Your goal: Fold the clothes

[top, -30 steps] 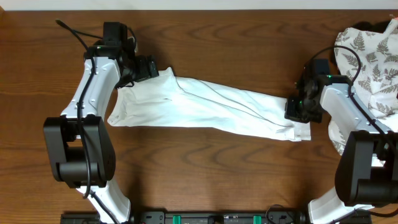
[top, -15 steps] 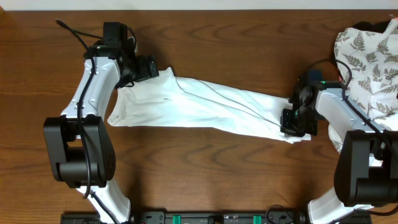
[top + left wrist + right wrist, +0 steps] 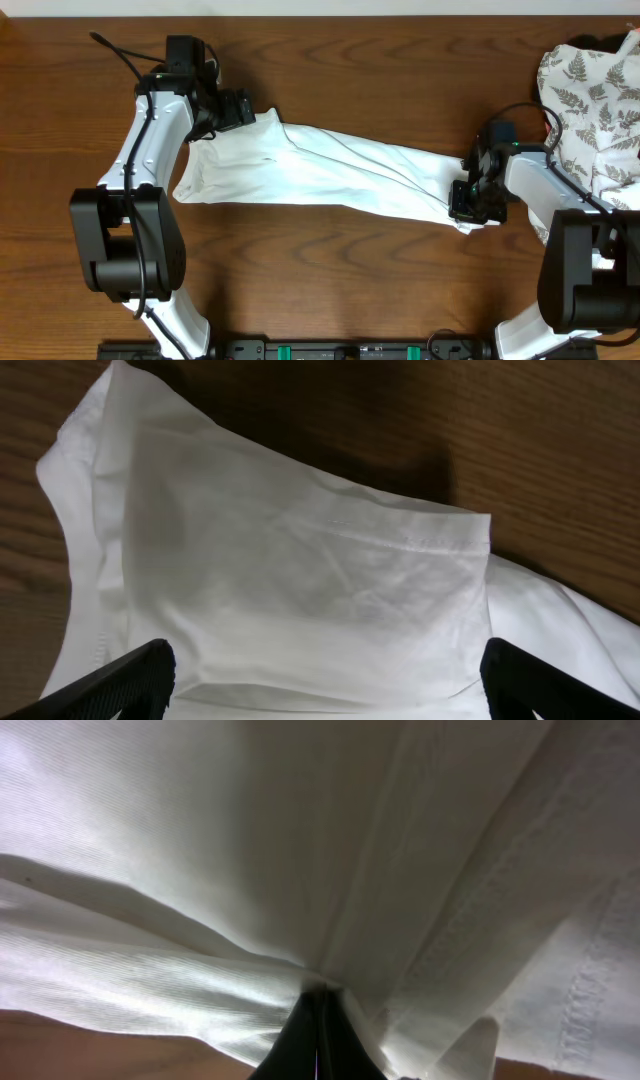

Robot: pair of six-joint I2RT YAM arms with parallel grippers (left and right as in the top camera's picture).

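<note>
T-shirt (image 3: pixel 330 172) is lying stretched out, right gripper (image 3: pixel 468 204) is pinching one end tight, left gripper (image 3: pixel 241 108) is hovering wide open over the other.

It is looking like a robotics lab: a left arm (image 3: pixel 150 140) and a right arm (image 3: pixel 565 195) are standing at a wooden desk (image 3: pixel 350 60), with black cables (image 3: pixel 97 38) trailing and a mounting rail (image 3: pixel 350 350) running along the near edge.

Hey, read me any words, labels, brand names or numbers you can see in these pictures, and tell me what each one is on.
None can be read in any view.
The white T-shirt shows only plain fabric and seams, with no print on the side that shows.
The fern-leaf cloth bears leaf shapes only, no letters.
</note>
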